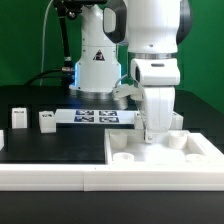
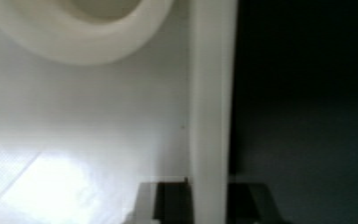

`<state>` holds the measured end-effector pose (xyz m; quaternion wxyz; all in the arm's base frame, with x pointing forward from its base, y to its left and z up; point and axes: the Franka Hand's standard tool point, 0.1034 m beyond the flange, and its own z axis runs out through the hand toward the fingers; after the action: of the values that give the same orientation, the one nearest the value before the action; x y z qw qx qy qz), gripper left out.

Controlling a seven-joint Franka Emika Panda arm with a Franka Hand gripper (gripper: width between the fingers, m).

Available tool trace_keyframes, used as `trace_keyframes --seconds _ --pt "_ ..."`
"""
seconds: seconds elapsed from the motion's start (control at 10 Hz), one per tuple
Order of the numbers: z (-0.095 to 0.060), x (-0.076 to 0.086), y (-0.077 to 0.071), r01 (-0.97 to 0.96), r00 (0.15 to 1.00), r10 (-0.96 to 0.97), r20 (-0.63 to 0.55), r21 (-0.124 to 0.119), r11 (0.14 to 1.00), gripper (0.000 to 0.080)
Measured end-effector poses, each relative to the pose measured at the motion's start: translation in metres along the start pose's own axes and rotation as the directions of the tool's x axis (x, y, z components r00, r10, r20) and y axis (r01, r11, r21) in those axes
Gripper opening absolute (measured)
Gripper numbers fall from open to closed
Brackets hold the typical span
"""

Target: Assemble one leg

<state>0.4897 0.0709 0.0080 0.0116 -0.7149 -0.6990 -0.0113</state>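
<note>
Exterior view
Desk (image 1: 60,145): dark top that carries everything.
Panel (image 1: 165,158): large, flat and white, at the exterior view's right. Recessed corners (image 1: 122,152) face up, and I make out nothing lying in them.
Marker board (image 1: 95,117): flat, behind the panel, toward the exterior view's left.
Leg (image 1: 46,120): small white block on the desk at the exterior view's left, just beside the marker board's end. A dark tag face is turned to the camera. Too small to read its long axis.
Second block (image 1: 18,118): similar, farther to the exterior view's left.
Tool (image 1: 153,133): pointing down at the panel's far rim, well apart from the leg.

Wrist view
Panel (image 2: 87,120): white face with a round recess (image 2: 105,20) and its edge against the dark desk (image 2: 309,100).
Tool (image 2: 206,205): one dark finger (image 2: 162,205) sits on the panel side of the edge. The tool is gripping the edge.
Leg: not in this view.
</note>
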Motion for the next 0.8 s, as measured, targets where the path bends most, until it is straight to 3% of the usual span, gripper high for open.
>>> trace_keyframes --seconds 0.2,0.4,0.5,0.6,0.7,0.8 --pt "0.0001 -0.0002 0.0 -0.001 1.0 0.001 0.0 0.0 1.0 0.006" --pt "0.0001 -0.0003 0.0 -0.001 1.0 0.001 0.0 0.0 1.0 0.0288" --pt "0.0001 -0.0003 0.0 -0.001 1.0 0.001 0.0 0.0 1.0 0.0288" --pt "0.0001 -0.0003 0.0 -0.001 1.0 0.001 0.0 0.0 1.0 0.0489" --pt "0.0001 -0.0003 0.0 -0.001 1.0 0.001 0.0 0.0 1.0 0.0597" --pt "0.0001 -0.0003 0.0 -0.001 1.0 0.001 0.0 0.0 1.0 0.0633"
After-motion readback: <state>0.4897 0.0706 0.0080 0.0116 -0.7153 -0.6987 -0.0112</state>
